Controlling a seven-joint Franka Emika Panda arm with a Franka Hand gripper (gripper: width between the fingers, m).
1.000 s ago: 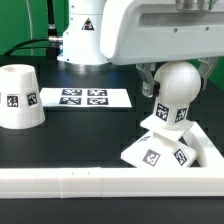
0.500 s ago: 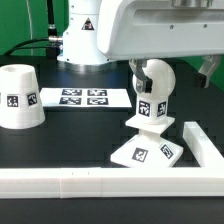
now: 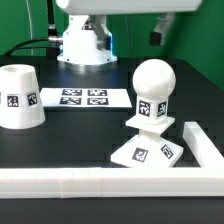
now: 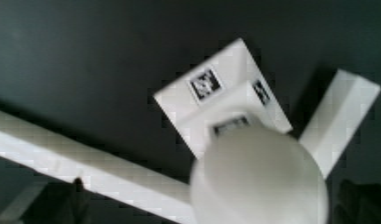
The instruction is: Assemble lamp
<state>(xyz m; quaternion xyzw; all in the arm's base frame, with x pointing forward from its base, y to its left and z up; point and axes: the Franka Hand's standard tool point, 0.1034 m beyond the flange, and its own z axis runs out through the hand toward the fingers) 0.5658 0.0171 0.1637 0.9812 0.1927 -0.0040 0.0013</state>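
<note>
The white round bulb [image 3: 155, 82] stands upright on the flat square base [image 3: 148, 153] at the exterior view's right, tags facing front. The cup-like shade [image 3: 18, 98] stands alone, mouth down, at the exterior view's left. My gripper has lifted clear above the bulb. Both dark fingers show at the top of the exterior view. In the wrist view the bulb [image 4: 258, 170] is blurred and large below me, over the base [image 4: 219, 88]. The jaws stand apart at either side of it and hold nothing.
The marker board [image 3: 82, 98] lies at the middle back. A long white border rail [image 3: 90, 181] runs along the front and turns up the right side [image 3: 205, 146], close to the base. The robot's white pedestal [image 3: 82, 45] stands behind.
The gripper let go of the bulb and rose to the top of the exterior view. The bulb and base, moved left earlier, now stand still on the table.
</note>
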